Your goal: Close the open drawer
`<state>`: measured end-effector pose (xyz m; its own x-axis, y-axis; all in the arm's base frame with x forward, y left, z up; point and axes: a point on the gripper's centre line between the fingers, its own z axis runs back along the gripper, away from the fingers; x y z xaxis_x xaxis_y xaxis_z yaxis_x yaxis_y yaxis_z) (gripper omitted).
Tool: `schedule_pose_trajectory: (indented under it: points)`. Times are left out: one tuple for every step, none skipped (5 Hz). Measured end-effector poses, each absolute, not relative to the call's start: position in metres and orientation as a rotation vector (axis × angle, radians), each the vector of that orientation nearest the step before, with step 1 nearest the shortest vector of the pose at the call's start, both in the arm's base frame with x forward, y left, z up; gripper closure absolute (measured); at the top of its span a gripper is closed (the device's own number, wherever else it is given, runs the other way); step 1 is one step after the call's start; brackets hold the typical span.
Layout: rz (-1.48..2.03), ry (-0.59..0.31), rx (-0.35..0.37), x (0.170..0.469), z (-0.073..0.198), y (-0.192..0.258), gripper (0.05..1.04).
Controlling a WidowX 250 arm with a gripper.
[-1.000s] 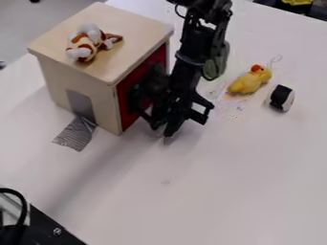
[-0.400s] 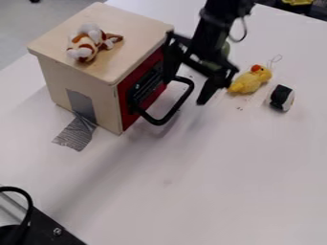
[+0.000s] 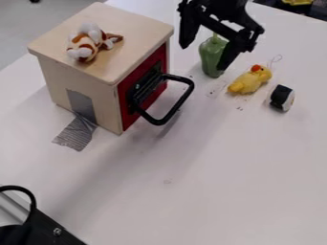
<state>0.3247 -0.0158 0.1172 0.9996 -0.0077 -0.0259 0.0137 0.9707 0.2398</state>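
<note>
The gripper point(image 3: 203, 57) hangs at the upper right of the frame, open with its fingers spread, one overlapping a green object point(image 3: 211, 57). Left of centre, the drawer's red front point(image 3: 135, 77) looks flush with the wooden box point(image 3: 75, 83), its black handle point(image 3: 178, 106) jutting over the worktop point(image 3: 217, 167). A plush toy point(image 3: 89, 44) lies on the box; a yellow duck point(image 3: 250, 80) and black-and-white roll point(image 3: 281, 97) lie right of the green object.

We see a white table point(image 3: 223, 191); beyond its upper left edge we have grey floor point(image 3: 32, 24); soft shadows point(image 3: 96, 177) fall across the white; a yellow patch point(image 3: 298, 2) sits top right.
</note>
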Motion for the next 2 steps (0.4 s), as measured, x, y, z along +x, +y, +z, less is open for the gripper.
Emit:
schedule_pose_trajectory:
  points:
    - [-0.008, -0.021, 0.186, 0.3205, 0.1308, -0.0237, 0.085]
    - [-0.004, -0.049, 0.146, 0.314, 0.1385, -0.0276, 0.085]
